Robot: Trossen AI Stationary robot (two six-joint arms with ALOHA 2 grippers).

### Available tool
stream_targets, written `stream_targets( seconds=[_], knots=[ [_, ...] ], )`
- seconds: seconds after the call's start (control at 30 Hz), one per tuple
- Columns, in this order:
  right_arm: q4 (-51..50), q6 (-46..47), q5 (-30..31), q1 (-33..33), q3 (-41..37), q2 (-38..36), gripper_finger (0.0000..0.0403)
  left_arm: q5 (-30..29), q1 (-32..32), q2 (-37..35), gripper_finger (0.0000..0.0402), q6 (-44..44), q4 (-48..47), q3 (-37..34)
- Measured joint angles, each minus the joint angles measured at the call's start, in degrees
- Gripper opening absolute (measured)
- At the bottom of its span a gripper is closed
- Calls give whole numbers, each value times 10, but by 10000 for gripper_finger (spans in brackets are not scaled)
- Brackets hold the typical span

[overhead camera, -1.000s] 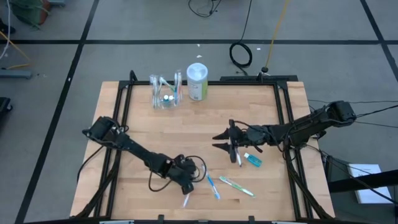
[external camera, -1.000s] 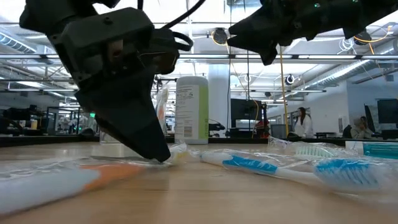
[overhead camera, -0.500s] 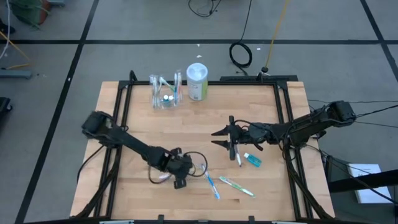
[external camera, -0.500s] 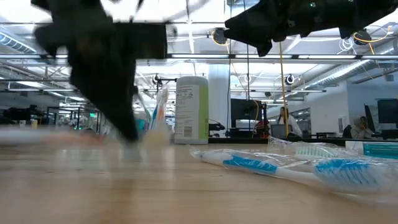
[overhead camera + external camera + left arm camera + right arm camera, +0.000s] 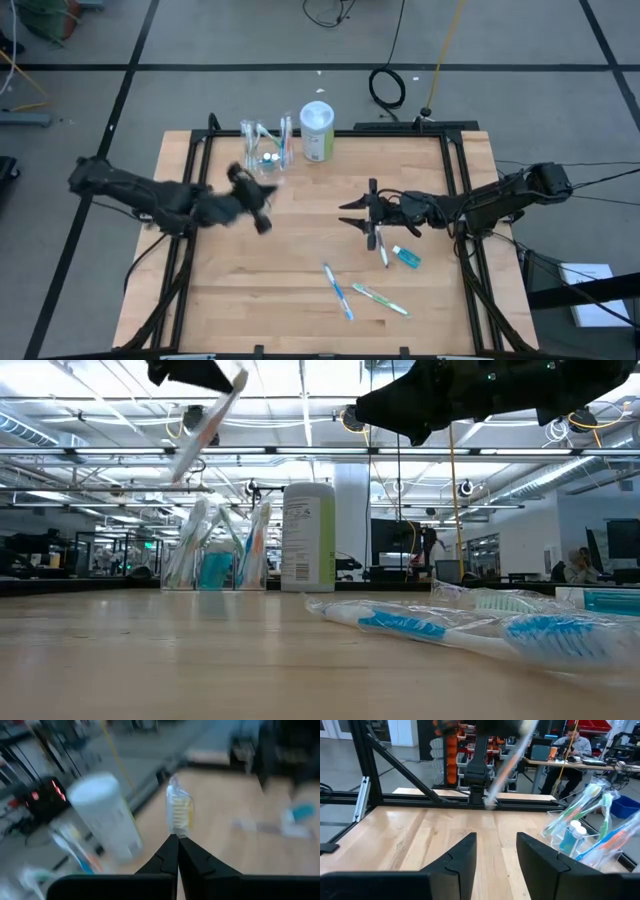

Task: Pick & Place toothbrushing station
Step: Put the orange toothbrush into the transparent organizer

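Lifted off the table, left gripper (image 5: 176,851) pinches a wrapped toothbrush (image 5: 179,813); right gripper (image 5: 495,851) hovers open.

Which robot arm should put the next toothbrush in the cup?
Probably the left. Its gripper is shut on a wrapped toothbrush and is close to the cup. The right gripper is open, empty and farther away.

One clear cup (image 5: 265,150), one white canister (image 5: 317,131), three loose toothbrushes (image 5: 338,291) on the table, one blue tube (image 5: 406,257).
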Motion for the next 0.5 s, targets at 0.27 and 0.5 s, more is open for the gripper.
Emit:
stream_targets(
  seconds=[0.27,0.5],
  knots=[
    [1,0,-1,-1,0,0,130,56,168,-136,3,119,252,-204],
    [2,-1,0,-1,0,0,130,47,309,-160,2,215,468,-337]
  ],
)
